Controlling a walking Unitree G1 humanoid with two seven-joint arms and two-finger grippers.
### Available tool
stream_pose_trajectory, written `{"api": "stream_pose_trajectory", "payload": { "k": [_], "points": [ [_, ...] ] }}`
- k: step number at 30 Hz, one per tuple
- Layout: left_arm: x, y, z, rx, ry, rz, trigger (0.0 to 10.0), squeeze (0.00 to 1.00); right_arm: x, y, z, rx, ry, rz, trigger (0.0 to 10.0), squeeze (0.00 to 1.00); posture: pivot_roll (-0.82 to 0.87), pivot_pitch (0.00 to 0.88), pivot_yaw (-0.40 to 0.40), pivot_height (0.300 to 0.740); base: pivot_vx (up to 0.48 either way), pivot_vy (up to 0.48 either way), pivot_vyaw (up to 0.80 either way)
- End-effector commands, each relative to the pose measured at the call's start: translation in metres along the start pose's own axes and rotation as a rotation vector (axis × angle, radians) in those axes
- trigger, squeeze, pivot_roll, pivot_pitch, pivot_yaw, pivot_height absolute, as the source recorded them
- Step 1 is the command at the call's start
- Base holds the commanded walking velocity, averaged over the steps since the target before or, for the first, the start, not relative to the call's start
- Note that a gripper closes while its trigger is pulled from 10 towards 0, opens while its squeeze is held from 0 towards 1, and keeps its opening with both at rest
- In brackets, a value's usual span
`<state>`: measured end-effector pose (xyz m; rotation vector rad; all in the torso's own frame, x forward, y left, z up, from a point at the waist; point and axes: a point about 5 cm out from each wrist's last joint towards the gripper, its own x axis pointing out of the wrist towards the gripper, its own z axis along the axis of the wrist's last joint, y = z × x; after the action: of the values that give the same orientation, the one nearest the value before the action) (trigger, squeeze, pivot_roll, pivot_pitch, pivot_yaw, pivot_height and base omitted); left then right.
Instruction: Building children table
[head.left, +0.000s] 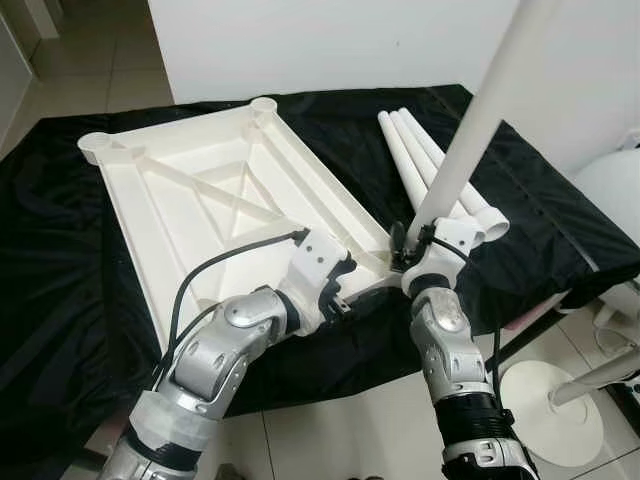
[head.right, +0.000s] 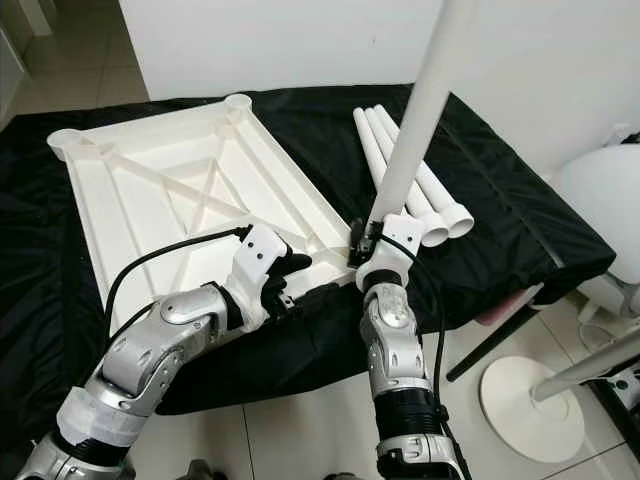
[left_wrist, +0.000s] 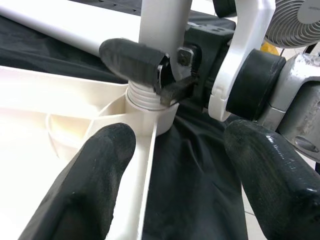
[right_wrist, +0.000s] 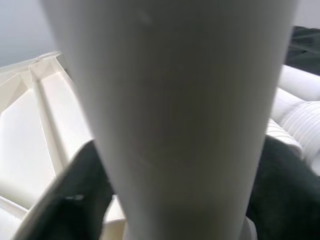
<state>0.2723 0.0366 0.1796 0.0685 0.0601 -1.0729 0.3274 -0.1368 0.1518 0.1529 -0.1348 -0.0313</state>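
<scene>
Table leg (head.left: 480, 120) near upright, seemingly socketed, right gripper (head.left: 412, 243) gripping

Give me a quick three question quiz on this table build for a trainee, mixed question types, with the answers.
1. True or false: the tabletop lies underside up.
2. How many spare legs lie on the black cloth?
3. The right gripper is shut on: A) a cable B) a leg standing in a corner socket C) nothing.

Key: 1 true. 2 three. 3 B. The left gripper is open beside that socket.
</scene>
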Motion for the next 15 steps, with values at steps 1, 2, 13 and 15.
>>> {"api": "stream_pose_trajectory", "payload": {
  "k": [1,2,13,15],
  "points": [
    [0.0,0.004,-0.002,0.001,0.018,0.037,10.0,0.0,-0.003,-0.002,-0.002,-0.011,0.015,0.038,10.0,1.0,0.02,0.079,-0.006,0.74,0.0,0.0,0.0],
    [0.0,0.002,-0.004,0.002,0.022,0.033,10.0,0.0,-0.002,-0.004,-0.001,-0.039,0.026,0.081,10.0,1.0,0.02,0.079,-0.006,0.74,0.0,0.0,0.0],
    [0.004,0.0,-0.005,0.007,0.024,0.02,10.0,0.0,0.005,-0.02,0.011,-0.185,0.021,0.337,10.0,0.0,0.02,0.068,-0.012,0.74,0.0,0.0,0.0],
    [0.004,0.0,-0.005,0.008,0.024,0.02,10.0,0.0,0.006,-0.02,0.012,-0.198,0.017,0.367,10.0,0.0,0.02,0.068,-0.012,0.74,0.0,0.0,0.0]
  ]
}}
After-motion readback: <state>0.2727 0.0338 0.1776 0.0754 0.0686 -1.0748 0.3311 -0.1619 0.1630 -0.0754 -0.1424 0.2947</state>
